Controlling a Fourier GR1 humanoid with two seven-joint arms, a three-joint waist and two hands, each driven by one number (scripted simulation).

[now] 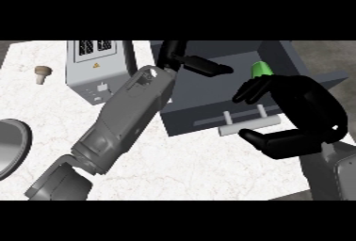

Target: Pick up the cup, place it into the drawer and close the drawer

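Note:
The green cup shows just past the fingertips of my right hand, over the right back part of the open dark grey drawer. Most of the cup is hidden behind those fingers. The right hand forms a wide C, thumb low and fingers high, and nothing sits in the gap; I cannot tell whether the fingertips touch the cup. The drawer's white handle lies below that gap. My left hand reaches over the drawer's back left corner with its fingers stretched to the right.
A grey box with a warning label stands left of the drawer, beside my left forearm. A small beige knob-like object lies at far left. A metal plate cuts in at the left edge. The counter ends at the right.

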